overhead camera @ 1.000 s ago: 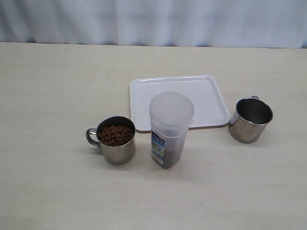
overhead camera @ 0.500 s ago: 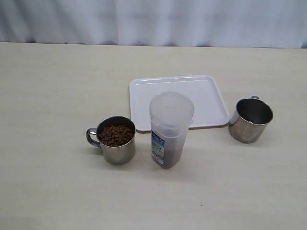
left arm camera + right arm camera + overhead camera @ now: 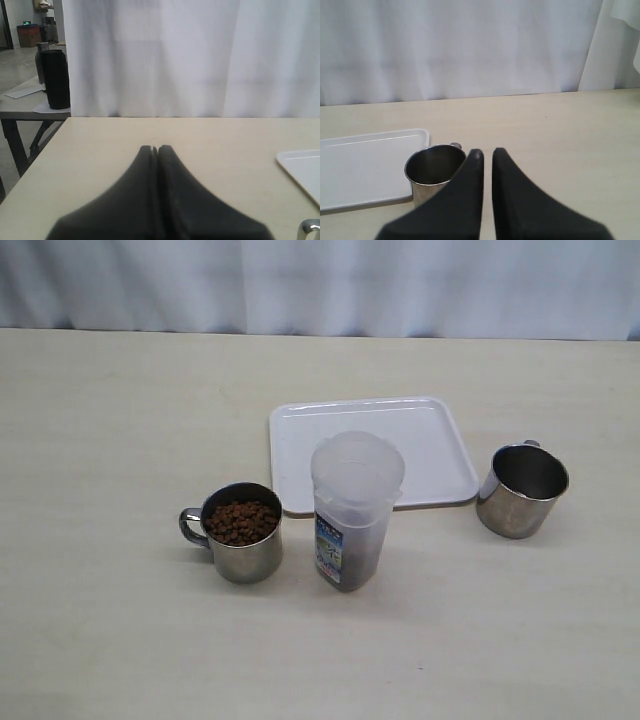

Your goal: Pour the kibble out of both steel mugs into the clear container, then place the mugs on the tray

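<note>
Looking past my right gripper (image 3: 485,152), tips together on nothing, I see the empty steel mug (image 3: 434,172) just ahead, beside the tray (image 3: 365,165). My left gripper (image 3: 155,149) is closed too, holding nothing. Pale table (image 3: 100,420), white curtain (image 3: 320,285) behind. The other mug (image 3: 240,532), shiny, holds brown kibble (image 3: 241,521) beside the clear container (image 3: 355,510).

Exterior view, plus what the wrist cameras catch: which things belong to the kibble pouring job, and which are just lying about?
Belongs to the job: kibble-filled steel mug, kibble, second steel mug, clear container, white tray.

Just lying about: black flask, side table under it, white curtain.
</note>
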Robot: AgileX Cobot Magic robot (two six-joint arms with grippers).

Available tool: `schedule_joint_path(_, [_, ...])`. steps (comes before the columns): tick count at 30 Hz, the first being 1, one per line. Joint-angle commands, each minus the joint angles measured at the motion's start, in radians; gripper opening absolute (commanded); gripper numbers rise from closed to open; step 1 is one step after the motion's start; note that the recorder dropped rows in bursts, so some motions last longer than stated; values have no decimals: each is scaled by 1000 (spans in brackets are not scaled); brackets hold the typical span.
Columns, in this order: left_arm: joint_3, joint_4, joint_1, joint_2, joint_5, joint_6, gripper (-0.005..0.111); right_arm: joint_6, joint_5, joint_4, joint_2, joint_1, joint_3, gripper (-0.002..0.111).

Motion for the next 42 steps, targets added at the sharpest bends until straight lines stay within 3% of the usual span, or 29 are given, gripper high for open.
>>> schedule_joint_path(1, [2, -3, -8, -1, -32, -2, 0, -11, 3, 0, -4, -5, 2, 5])
schedule_joint_path(7, [2, -71, -8, -1, -186, -65, 0, -11, 3, 0, -4, -5, 2, 5])
schedule_joint_path(11, [2, -78, -11, 4, -173, -98, 0, -11, 3, 0, -4, -5, 2, 5])
schedule_joint_path(14, [2, -81, -63, 128, -149, -139, 0, -11, 3, 0, -4, -5, 2, 5])
schedule_joint_path(16, [2, -81, -142, 258, -178, -139, 0, -11, 3, 0, -4, -1, 2, 5])
schedule_joint_path(17, [2, -32, -251, 408, -265, -139, 0, -11, 3, 0, -4, -1, 2, 5])
schedule_joint_path(18, [2, 9, -311, 487, -311, -139, 0, -11, 3, 0, -4, -1, 2, 5])
schedule_joint_path(21, [2, 264, -462, 715, -475, -139, 0, -11, 3, 0, -4, -1, 2, 5])
schedule_joint_path(24, [-19, 337, -532, 935, -574, -139, 0, -11, 3, 0, -4, -1, 2, 5])
schedule_joint_path(27, [-145, 393, -508, 1179, -520, -135, 0, -11, 3, 0, -4, -1, 2, 5])
schedule_joint_path(30, [-275, 739, -458, 1410, -543, -270, 0, -11, 3, 0, -4, -1, 2, 5])
schedule_joint_path(32, [-337, 1094, -368, 1519, -643, -518, 0, -11, 3, 0, -4, -1, 2, 5])
schedule_joint_path(33, [-376, 1335, -274, 1573, -781, -685, 0, -11, 3, 0, -4, -1, 2, 5])
schedule_joint_path(35, [-432, 1493, -154, 1628, -923, -802, 0, -11, 3, 0, -4, -1, 2, 5])
schedule_joint_path(38, [-451, 1508, -63, 1667, -986, -768, 7, -11, 3, 0, -4, -1, 2, 5])
schedule_joint_path(42, [-451, 1491, -59, 1706, -1018, -681, 37, -11, 3, 0, -4, -1, 2, 5])
